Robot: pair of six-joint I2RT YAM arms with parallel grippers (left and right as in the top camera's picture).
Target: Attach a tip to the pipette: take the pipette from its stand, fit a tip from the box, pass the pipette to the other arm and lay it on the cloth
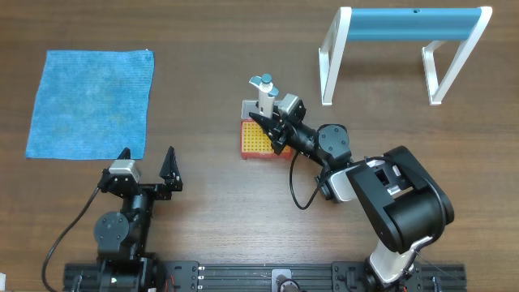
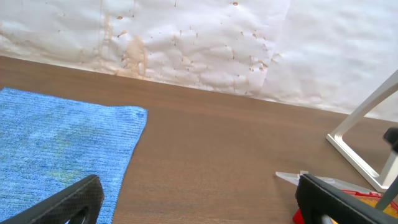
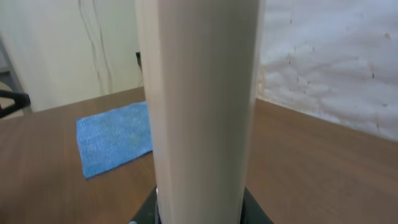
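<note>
The right tool is clenched around the pipette and holds it upright over the tip box near the centre of the bench, likely to press a tip on. The left tool sits released at five o'clock from the cloth, seemingly awaiting the handover.

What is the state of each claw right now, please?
Left claw: open, holding nothing.
Right claw: closed on the pipette.
</note>
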